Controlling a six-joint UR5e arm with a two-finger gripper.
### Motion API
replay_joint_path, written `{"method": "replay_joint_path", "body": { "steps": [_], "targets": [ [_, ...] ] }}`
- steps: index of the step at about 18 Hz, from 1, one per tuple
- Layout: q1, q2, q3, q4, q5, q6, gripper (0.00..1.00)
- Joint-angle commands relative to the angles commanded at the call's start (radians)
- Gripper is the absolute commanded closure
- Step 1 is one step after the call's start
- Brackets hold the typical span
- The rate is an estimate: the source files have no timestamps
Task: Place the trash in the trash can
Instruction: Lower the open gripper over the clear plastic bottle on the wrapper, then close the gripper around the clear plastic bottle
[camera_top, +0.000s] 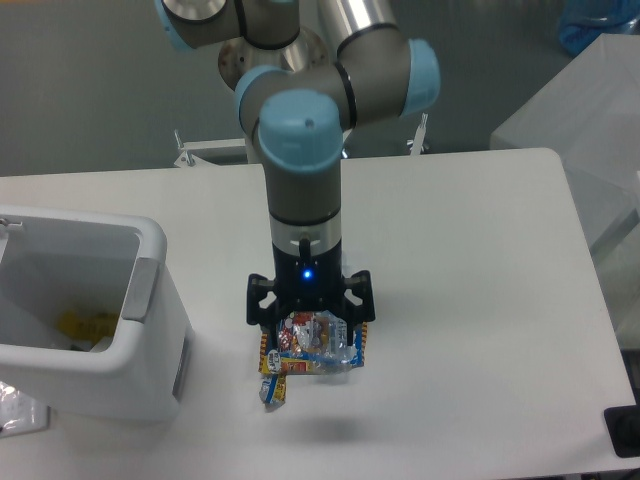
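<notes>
We see the arm standing upright over the middle of the table, with its gripper high over the snack packet and the clear bottle; this column blocks passage across the centre. The trash can occupies the left edge near the front corner, and its tall right wall stands between the packet and the bin's open top. Between bin wall and packet we find a narrow bare strip. The right half of the table, out to the right edge, lies open.
</notes>
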Motion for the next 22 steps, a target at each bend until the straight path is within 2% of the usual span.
{"method": "replay_joint_path", "body": {
  "steps": [9,14,22],
  "targets": [
    [0.002,-0.109,-0.017,0.003,0.006,0.028,0.00],
    [0.008,-0.114,-0.063,0.005,0.008,0.075,0.00],
    [0.029,-0.130,-0.072,0.005,0.009,0.101,0.00]
  ]
}}
